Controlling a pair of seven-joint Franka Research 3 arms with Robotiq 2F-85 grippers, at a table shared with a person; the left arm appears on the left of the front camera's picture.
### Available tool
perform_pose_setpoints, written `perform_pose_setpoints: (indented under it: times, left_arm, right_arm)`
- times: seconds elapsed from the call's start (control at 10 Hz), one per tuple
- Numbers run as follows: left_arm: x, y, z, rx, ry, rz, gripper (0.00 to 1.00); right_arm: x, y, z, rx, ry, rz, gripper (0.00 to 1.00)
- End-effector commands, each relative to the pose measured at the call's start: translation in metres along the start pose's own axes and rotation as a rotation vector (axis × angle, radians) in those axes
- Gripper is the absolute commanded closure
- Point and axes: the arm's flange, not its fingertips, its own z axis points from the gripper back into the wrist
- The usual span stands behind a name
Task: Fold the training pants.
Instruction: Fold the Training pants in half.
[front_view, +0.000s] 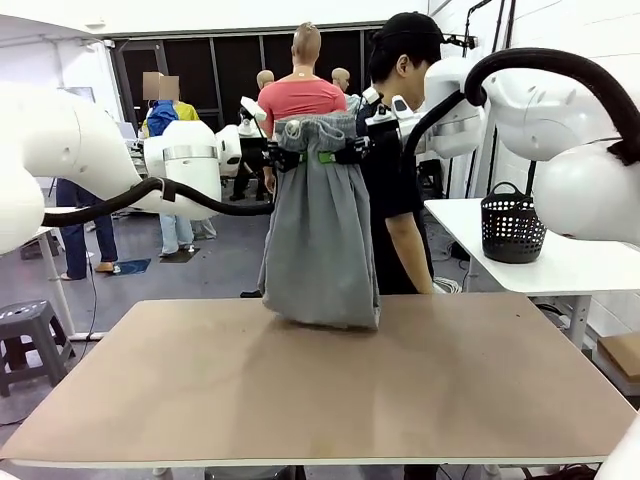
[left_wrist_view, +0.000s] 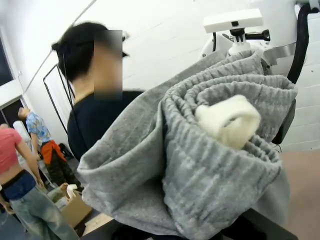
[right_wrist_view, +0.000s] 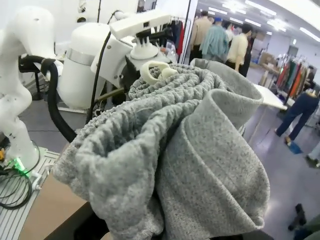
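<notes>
The light grey training pants (front_view: 320, 235) hang in the air at the table's far edge, held up by the gathered waistband, with the leg ends resting on the tabletop. My left gripper (front_view: 288, 157) is shut on the waistband's left side and my right gripper (front_view: 350, 153) is shut on its right side, close together. In the left wrist view the bunched waistband (left_wrist_view: 220, 150) covers my fingers, with a white drawstring loop (left_wrist_view: 227, 120) in its folds. The right wrist view has the same bunched cloth (right_wrist_view: 175, 145) draped over the fingers.
A person (front_view: 400, 150) in black stands right behind the hanging pants at the far side. A black mesh basket (front_view: 512, 228) sits on a white side table (front_view: 560, 265) at the right. The brown table (front_view: 330, 390) stretches toward me. A grey stool (front_view: 30, 335) stands at the left.
</notes>
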Motion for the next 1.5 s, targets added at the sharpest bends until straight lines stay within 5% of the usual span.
perform_pose_setpoints:
  times: [0.0, 0.7, 1.2, 1.4]
  left_arm:
    - [-0.029, -0.005, 0.008, -0.003, 0.005, 0.015, 1.00]
    - [-0.063, -0.075, 0.064, -0.261, 0.007, 0.396, 1.00]
    - [-0.095, -0.125, 0.079, -0.336, -0.009, 0.585, 1.00]
    - [-0.092, -0.127, 0.081, -0.356, -0.026, 0.575, 1.00]
  right_arm:
    - [-0.040, 0.013, -0.005, 0.038, 0.010, -0.046, 1.00]
    - [-0.093, 0.095, -0.009, 0.130, -0.037, -0.481, 1.00]
    - [-0.141, 0.148, -0.019, 0.161, -0.032, -0.688, 1.00]
    - [-0.136, 0.150, -0.021, 0.160, -0.017, -0.664, 1.00]
